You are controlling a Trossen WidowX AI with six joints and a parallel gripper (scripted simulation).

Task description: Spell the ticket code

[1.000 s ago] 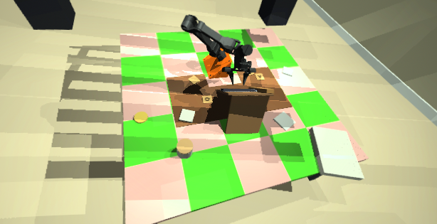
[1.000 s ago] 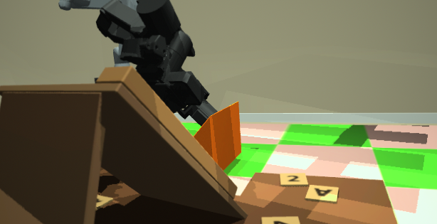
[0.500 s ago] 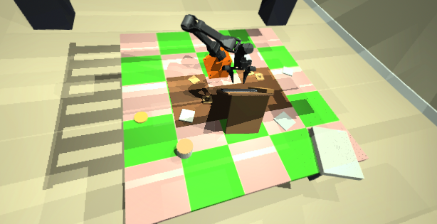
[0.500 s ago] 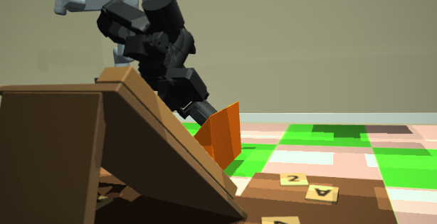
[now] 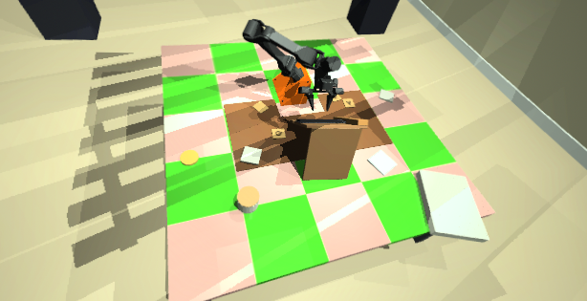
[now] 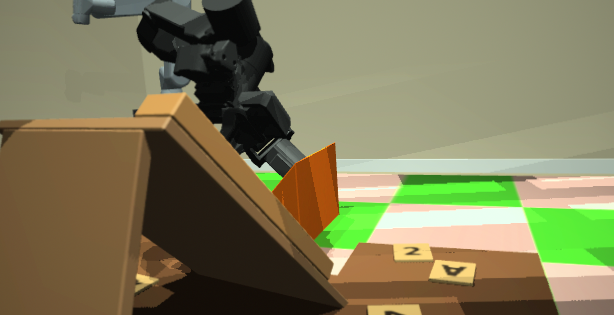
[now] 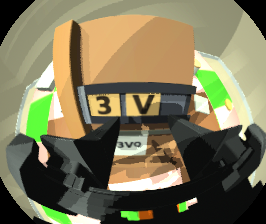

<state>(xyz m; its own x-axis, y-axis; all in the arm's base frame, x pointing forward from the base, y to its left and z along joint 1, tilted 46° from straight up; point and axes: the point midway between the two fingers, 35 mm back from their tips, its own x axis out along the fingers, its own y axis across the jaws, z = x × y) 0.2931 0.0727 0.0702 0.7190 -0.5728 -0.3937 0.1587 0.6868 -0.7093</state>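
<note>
The letter rail point(image 7: 139, 88) on the sloped board point(image 7: 134, 55) point(image 6: 240, 169) holds a "3" tile point(image 7: 104, 105) at its left and a "V" tile point(image 7: 143, 104) beside it, with a narrow dark gap between them. The slot right of the V is bare. The ticket point(image 7: 130, 145) below the rail appears to read 3VQ; the last character is small. My gripper point(image 7: 144, 118) point(image 5: 320, 109) is open and empty, its fingertips just below the rail in the wrist view. The board hides it in the exterior view. A tile with a round character point(image 5: 278, 133) lies on the brown mat.
Other tiles on the brown mat include a "2" tile point(image 6: 412, 252), an "A" tile point(image 6: 452, 272) and a blank-looking tile point(image 5: 260, 107). An orange block point(image 5: 287, 87) stands behind the gripper. White pads point(image 5: 250, 155) point(image 5: 381, 162), a cylinder point(image 5: 248, 197) and a yellow disc point(image 5: 189, 157) lie around.
</note>
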